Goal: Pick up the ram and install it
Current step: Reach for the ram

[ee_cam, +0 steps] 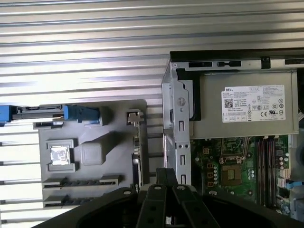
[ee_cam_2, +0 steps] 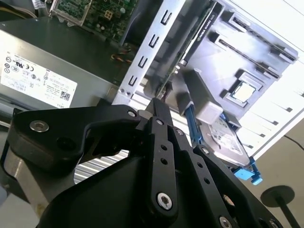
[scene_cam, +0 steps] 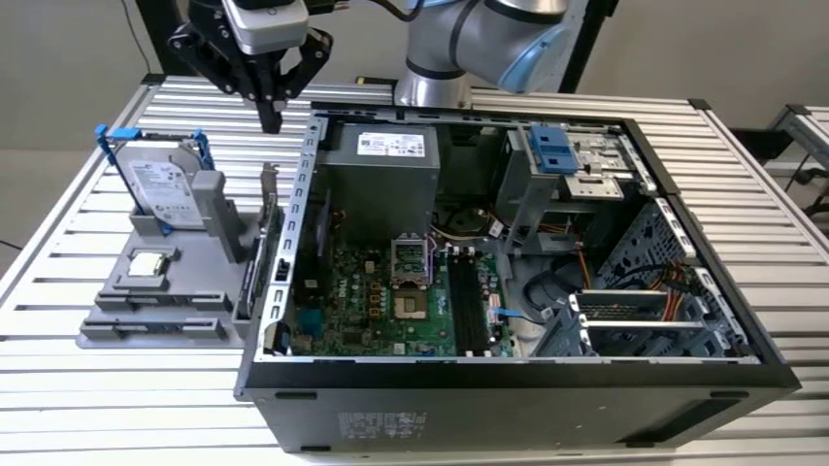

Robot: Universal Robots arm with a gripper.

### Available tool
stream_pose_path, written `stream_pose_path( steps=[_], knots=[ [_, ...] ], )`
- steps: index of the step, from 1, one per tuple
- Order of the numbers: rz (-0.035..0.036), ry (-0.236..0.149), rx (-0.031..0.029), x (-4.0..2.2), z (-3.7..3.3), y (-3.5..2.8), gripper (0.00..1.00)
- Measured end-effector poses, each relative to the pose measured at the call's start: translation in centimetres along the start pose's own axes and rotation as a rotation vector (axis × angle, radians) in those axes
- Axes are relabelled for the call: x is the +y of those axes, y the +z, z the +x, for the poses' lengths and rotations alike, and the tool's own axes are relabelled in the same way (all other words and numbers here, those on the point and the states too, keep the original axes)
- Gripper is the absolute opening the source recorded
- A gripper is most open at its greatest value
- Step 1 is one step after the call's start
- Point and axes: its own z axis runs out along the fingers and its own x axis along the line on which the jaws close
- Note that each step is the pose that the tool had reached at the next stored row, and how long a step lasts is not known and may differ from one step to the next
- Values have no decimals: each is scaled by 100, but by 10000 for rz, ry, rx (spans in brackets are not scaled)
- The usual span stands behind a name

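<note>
My gripper (scene_cam: pixel 270 122) hangs shut with nothing between its fingers, above the table off the far corner of the open computer case (scene_cam: pixel 518 374), on the exterior view's left. Well below it stands a grey holder (scene_cam: pixel 116 335). The ram (scene_cam: pixel 166 328) seems to be the thin dark, bluish strip lying on edge in the holder's nearest slot; I cannot make it out in either wrist view. The motherboard (scene_cam: pixel 376 301) lies in the case with its long black slots (scene_cam: pixel 467 301). In the first wrist view the gripper (ee_cam: pixel 165 175) is over the gap between holder (ee_cam: pixel 90 123) and case wall.
On the holder a silver hard drive (scene_cam: pixel 162 189) in a blue frame stands upright, a processor chip (scene_cam: pixel 149 262) lies flat, and an upright card with a metal bracket (scene_cam: pixel 266 218) stands by the case wall. The power supply (scene_cam: pixel 382 175) and drive cage (scene_cam: pixel 570 160) fill the case's far side.
</note>
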Motion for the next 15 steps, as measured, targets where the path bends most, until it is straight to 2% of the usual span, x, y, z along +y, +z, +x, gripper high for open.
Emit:
stream_pose_path(
  steps=[9, 15],
  knots=[
    [0, 1, 8, -6, 87, -2, 0],
    [0, 1, 8, -7, 99, -2, 0]
  ],
)
